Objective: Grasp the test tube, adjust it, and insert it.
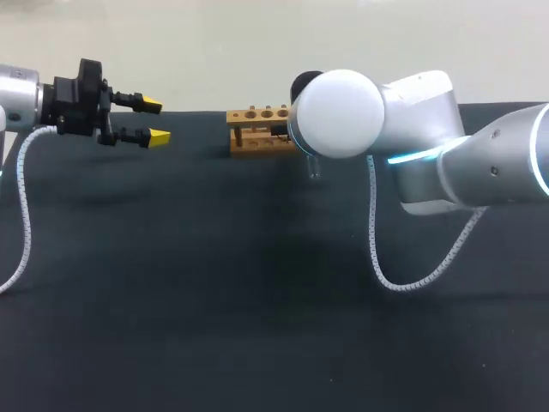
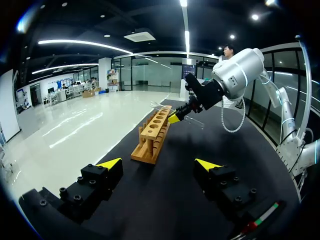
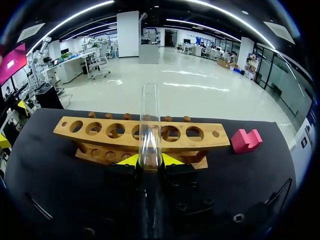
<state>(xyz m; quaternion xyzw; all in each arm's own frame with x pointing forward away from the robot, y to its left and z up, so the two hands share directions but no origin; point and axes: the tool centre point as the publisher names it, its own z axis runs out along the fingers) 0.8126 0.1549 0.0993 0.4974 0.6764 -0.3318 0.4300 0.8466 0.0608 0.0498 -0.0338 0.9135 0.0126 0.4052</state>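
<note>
Tube: clear glass test tube (image 3: 150, 120), gripped just in front of the rack's middle holes.
Right jaws: clenched on the tube from both sides.
Left jaws: released, holding nothing, well apart from the rack.
Rack: light wooden rack with round holes (image 2: 150, 135), on the black worktop (image 1: 214, 300).
Beside the rack: small pink block (image 3: 245, 140).

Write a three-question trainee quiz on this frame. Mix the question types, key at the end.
1. True or false: the right gripper is shut on the test tube.
2. The left gripper is: A) open and empty; B) shut on a second tube; C) holding a sponge.
3. Fill the gap: a ___ block lies on the table beside the wooden rack.

Key: 1 true; 2 A; 3 pink.
</note>
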